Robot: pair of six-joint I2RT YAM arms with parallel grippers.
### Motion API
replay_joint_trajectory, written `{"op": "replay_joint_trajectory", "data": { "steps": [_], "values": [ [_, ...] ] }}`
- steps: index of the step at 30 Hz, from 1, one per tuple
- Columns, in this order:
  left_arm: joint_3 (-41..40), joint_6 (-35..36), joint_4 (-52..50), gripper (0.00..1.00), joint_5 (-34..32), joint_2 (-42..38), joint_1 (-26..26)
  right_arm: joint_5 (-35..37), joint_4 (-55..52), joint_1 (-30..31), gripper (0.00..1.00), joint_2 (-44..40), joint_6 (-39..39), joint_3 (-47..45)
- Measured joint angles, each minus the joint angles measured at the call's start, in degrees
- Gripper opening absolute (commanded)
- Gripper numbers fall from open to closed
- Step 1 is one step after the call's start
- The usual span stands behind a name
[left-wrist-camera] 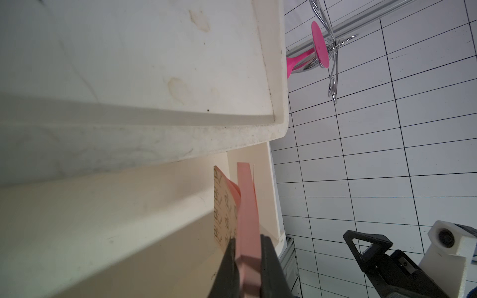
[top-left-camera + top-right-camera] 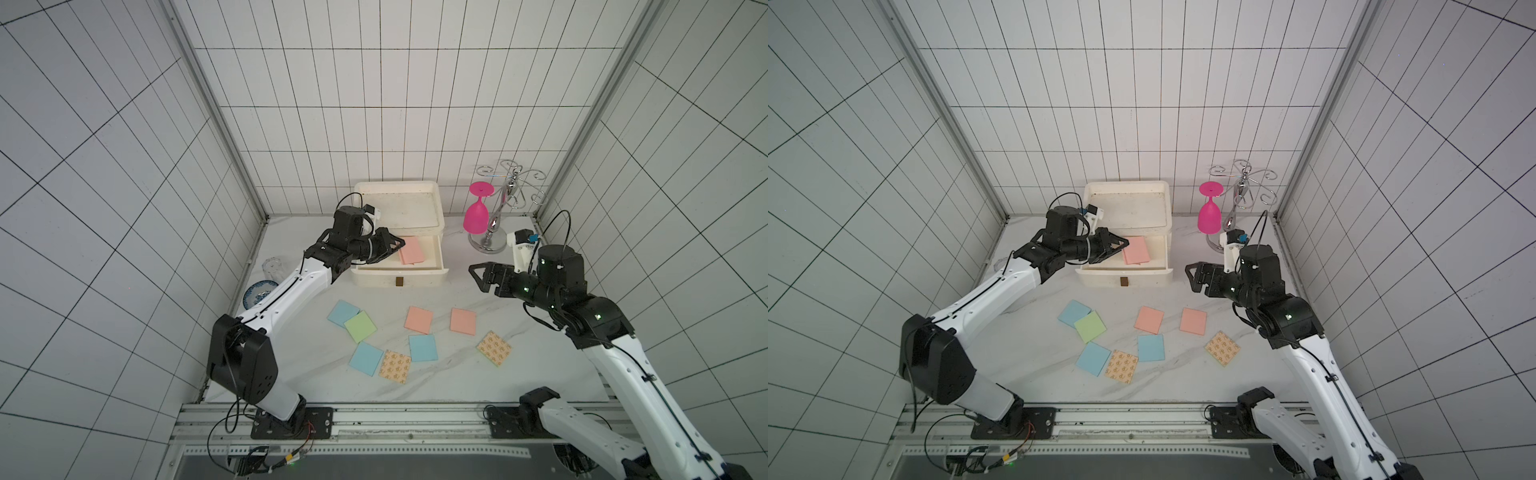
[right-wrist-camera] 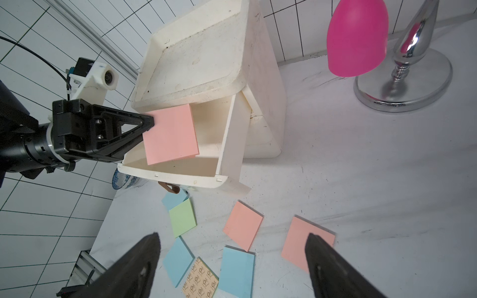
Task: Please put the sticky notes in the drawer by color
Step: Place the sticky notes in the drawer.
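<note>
Left gripper point(image 3: 152, 120) pinches thick square salmon pad point(image 3: 170, 134); backing point(image 1: 224, 206) apparently printed.

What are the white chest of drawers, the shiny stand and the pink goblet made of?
Chest of drawers: looks like moulded plastic, off-white, dull, stained. Stand: metal, probably chromed, with mirror-like reflections. Pink goblet: likely plastic; opaque, evenly coloured, soft sheen, though painted glass cannot be ruled out.

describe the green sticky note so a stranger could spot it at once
Start at the off-white drawer chest at the back of the table. On the tabletop in front of it, toward the left arm's side, the green sticky note overlaps the corner of a blue pad. It is the only green one there.
</note>
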Motion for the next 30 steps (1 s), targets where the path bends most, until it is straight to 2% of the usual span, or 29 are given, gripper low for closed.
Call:
{"op": "replay_joint_trajectory", "data": {
  "steps": [1, 2, 5, 7, 11, 16, 21, 26, 30],
  "values": [
    [-0.1, 0.3, -0.1, 0.05, -0.1, 0.0, 0.0, 0.1, 0.0, 0.0, 0.92, 0.0, -0.1, 0.0],
    [-0.2, 0.5, -0.1, 0.12, -0.1, 0.0, 0.2, 0.1, -0.1, 0.0, 0.92, 0.0, -0.1, 0.0],
    [-0.4, 1.6, -0.5, 0.43, -0.3, 0.0, 0.8, 0.3, -0.3, -0.2, 0.92, 0.0, -0.3, 0.0],
    [-0.4, 2.8, -1.4, 0.57, -0.8, 0.0, 1.4, 0.6, -0.4, -0.3, 0.92, 0.2, -0.3, 0.0],
    [-0.4, 4.8, -4.5, 0.73, -2.1, -0.6, 3.5, 2.6, -1.7, -0.4, 0.92, 1.2, -0.4, 0.0],
    [-0.3, 8.3, -9.8, 0.75, -3.8, -3.8, 8.2, 7.8, -4.3, -0.4, 0.92, 3.1, -0.1, -2.2],
    [-0.9, 11.8, -12.7, 0.75, -6.3, -10.8, 11.3, 12.0, -4.5, 1.3, 0.91, 5.2, 3.1, -12.5],
    [-8.0, 16.2, -11.5, 0.74, -7.6, -18.7, 10.7, 16.1, -3.1, 6.0, 0.93, 12.7, 7.5, -19.6],
    [-14.8, 18.0, -11.3, 0.75, -8.3, -20.2, 10.7, 18.5, 1.1, 8.2, 0.93, 17.5, 11.0, -21.6]
  ]
}}
